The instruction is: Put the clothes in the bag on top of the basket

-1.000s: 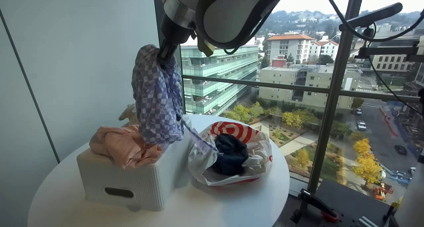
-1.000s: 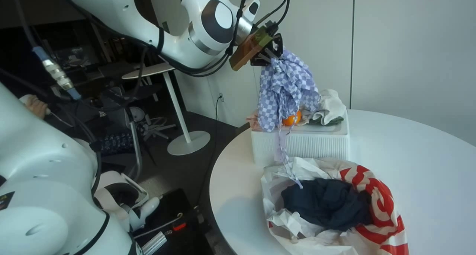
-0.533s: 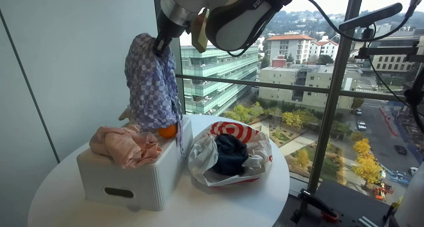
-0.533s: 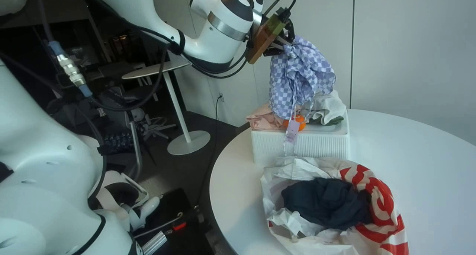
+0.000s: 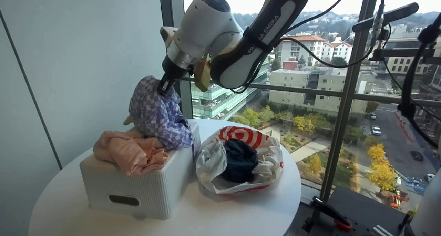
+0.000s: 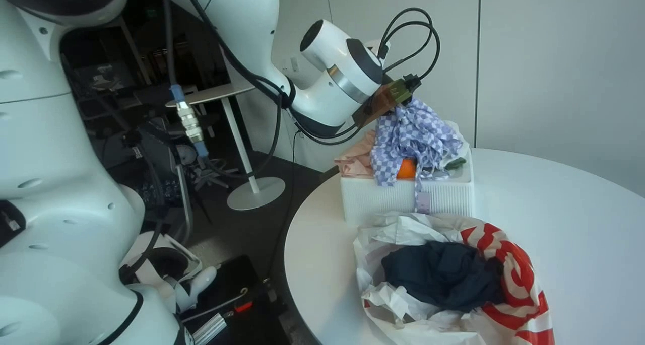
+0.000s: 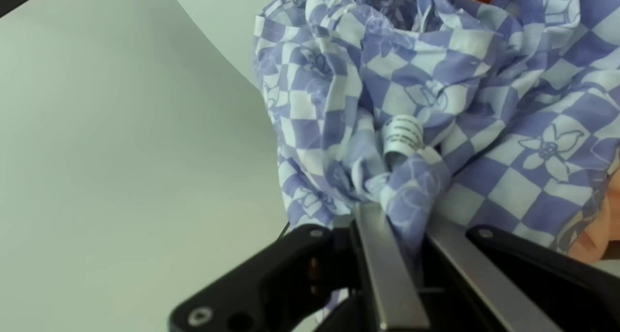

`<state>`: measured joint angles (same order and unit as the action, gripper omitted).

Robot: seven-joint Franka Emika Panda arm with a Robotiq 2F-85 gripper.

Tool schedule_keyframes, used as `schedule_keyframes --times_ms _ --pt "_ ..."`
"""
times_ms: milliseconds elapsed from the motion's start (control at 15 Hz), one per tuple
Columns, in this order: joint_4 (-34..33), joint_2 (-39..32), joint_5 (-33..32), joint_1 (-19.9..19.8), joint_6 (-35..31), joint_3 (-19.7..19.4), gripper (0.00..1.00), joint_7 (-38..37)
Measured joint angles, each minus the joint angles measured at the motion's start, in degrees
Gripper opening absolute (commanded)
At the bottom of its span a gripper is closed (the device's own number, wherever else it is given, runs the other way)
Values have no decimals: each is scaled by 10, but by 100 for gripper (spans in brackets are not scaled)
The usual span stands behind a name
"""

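Observation:
My gripper (image 5: 163, 90) is shut on a purple-and-white checkered garment (image 5: 153, 117) above the white ribbed basket (image 5: 127, 184). In the wrist view, a fold of the garment (image 7: 513, 196) is pinched between the fingers (image 7: 402, 220). Its lower part is slumped on the basket top, and a strap with a tag hangs down the basket's side in an exterior view (image 6: 422, 199). A peach garment (image 5: 131, 151) lies on the basket's near end. A white garment (image 6: 456, 133) is partly hidden behind the checkered one. The white-and-red plastic bag (image 5: 210, 163) stands open beside the basket with a dark navy garment (image 5: 241, 160) inside.
An orange round object (image 6: 406, 168) sits on the basket top, partly covered by the checkered garment. A dark green item (image 6: 455, 163) lies at the basket's edge. The round white table (image 6: 322, 269) carries the basket and bag. A window and wall stand behind.
My gripper first rose slightly and moved farther over the basket, then lowered. The checkered garment's strap swung away from the bag, and its hanging cloth now bunches on the basket top.

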<state>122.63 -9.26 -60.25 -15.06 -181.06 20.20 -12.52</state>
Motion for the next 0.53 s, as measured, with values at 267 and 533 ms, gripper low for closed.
schedule_keyframes --times_ms 267,533 --pt "-11 -29 32 12 -11 -10 65 8" --pt "3 -29 115 28 -20 -6 93 32"
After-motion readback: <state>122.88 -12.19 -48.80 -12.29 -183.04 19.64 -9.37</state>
